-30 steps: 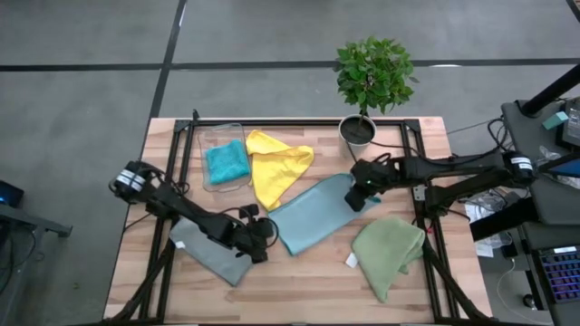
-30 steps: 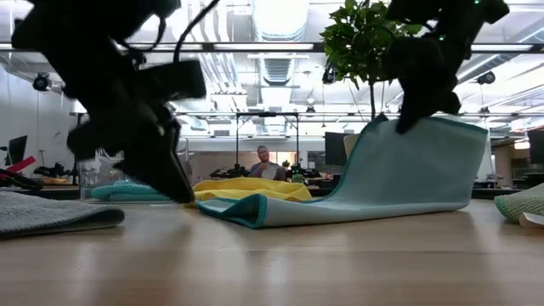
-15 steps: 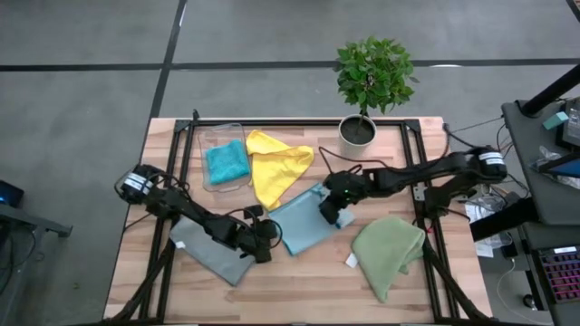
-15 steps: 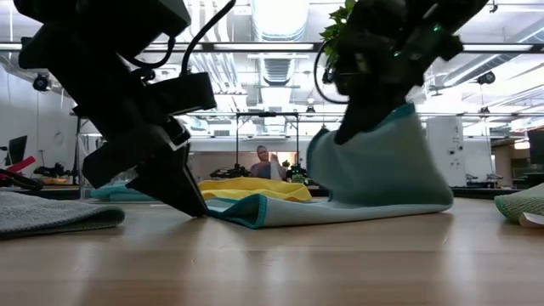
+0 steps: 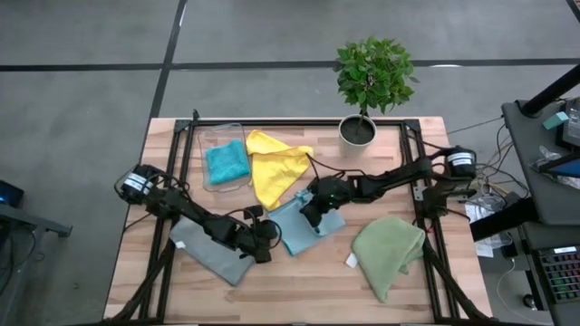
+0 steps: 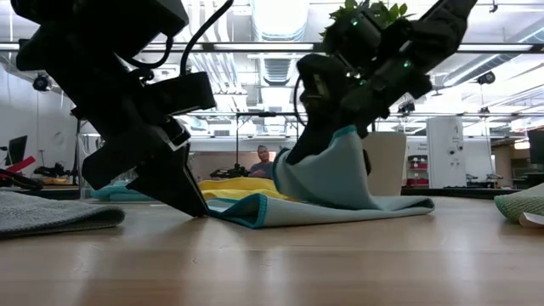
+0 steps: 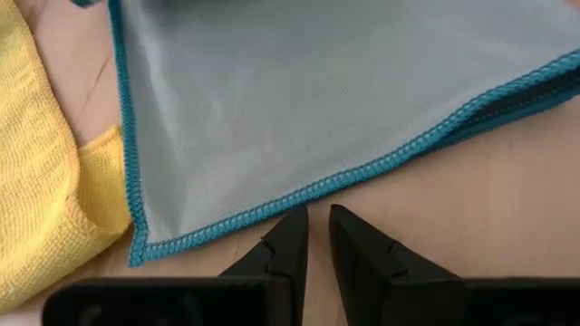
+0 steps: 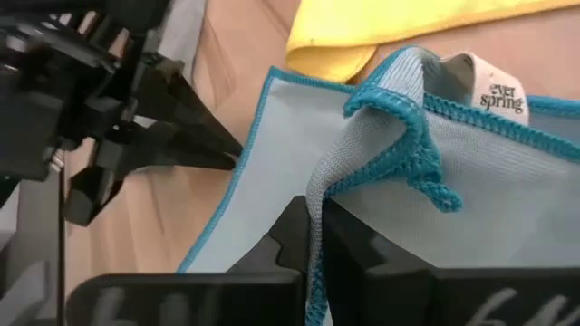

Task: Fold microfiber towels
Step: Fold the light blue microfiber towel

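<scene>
Light blue towel [image 5: 304, 226] corner pinched in right claw [image 5: 311, 205]

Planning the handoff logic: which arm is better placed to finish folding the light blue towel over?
Right. The right gripper is shut on a lifted edge of the light blue microfiber towel, partway across the fold. The left gripper rests at the towel's near corner, fingers nearly together, holding nothing.
</scene>
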You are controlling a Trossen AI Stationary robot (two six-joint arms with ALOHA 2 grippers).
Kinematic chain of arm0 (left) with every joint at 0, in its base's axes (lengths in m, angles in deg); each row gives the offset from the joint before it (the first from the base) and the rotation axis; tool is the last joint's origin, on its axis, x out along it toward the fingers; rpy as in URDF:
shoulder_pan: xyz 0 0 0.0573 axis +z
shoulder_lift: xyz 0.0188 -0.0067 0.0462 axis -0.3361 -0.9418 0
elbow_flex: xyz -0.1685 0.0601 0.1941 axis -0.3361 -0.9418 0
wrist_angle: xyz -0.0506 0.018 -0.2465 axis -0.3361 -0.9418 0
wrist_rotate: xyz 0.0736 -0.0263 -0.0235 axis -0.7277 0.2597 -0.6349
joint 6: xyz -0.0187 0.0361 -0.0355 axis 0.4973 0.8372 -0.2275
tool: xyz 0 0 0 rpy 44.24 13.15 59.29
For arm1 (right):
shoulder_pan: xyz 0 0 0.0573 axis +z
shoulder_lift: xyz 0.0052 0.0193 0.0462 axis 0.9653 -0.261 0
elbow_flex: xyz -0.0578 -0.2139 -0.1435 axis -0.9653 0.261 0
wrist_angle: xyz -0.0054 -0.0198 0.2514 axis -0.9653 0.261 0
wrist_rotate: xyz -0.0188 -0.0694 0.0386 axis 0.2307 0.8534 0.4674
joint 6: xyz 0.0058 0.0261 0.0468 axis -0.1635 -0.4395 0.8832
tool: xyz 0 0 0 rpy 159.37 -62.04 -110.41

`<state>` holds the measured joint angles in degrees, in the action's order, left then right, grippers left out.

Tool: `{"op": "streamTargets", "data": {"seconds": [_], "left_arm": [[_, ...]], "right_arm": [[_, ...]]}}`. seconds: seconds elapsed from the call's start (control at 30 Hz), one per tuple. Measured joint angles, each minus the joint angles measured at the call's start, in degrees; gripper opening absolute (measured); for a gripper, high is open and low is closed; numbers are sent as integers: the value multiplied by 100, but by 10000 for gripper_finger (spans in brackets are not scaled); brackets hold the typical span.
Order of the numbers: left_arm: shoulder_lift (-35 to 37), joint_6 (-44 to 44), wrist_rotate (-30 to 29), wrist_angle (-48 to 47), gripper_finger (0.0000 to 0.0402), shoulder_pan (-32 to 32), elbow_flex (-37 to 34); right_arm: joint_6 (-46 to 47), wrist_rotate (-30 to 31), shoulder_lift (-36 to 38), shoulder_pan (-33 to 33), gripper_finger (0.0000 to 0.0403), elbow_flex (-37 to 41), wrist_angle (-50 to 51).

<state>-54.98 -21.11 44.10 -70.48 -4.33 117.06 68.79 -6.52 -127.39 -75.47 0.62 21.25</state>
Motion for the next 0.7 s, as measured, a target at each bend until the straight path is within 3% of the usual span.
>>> {"op": "streamTargets", "data": {"seconds": [0.4, 0.7], "left_arm": [[0, -11, -22, 44, 38, 0, -31], [0, -34, -24, 54, 38, 0, -44]], "right_arm": [[-349, -52, -882, 190, 11, -995, 88], [-366, 0, -1163, 186, 28, -1262, 234]]}}
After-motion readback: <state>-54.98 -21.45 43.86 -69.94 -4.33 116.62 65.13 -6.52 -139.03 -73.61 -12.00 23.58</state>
